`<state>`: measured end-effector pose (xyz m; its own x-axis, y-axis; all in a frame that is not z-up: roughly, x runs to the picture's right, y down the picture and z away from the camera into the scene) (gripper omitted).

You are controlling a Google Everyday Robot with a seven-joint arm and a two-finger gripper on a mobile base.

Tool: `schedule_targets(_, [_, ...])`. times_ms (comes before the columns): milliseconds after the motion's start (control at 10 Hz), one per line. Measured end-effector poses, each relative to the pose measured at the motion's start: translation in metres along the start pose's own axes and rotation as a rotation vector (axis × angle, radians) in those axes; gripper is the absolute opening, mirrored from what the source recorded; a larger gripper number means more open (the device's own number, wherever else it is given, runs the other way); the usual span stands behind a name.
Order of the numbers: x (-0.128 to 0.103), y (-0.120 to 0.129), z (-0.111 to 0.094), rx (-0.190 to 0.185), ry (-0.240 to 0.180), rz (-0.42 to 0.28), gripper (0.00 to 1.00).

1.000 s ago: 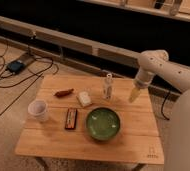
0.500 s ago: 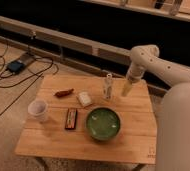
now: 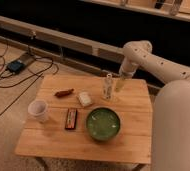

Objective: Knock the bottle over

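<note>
The gripper point(image 3: 119, 84), open or closed I cannot tell, has swung in from the right to just beside the bottle point(image 3: 108, 86), still upright toward the back of the surface point(image 3: 88, 146), so the knock looks imminent.

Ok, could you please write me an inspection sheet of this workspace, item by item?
Surface: wooden table, slatted top.
Job's things: bottle, standing upright near the table's far edge.
Clutter: white cup, green bowl, white block, brown oblong item, dark flat packet.
Grippers: gripper, well above the table beside the bottle, on its right in the picture; contact cannot be told.
Cables: black cables and a dark box on the floor.
Surroundings: pale ledge along a dark wall behind.
</note>
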<state>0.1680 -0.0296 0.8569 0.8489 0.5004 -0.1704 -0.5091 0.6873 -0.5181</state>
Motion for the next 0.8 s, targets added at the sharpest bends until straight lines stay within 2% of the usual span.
schedule_targets(800, [-0.048, 0.015, -0.007, -0.012, -0.073, -0.112, 0.80])
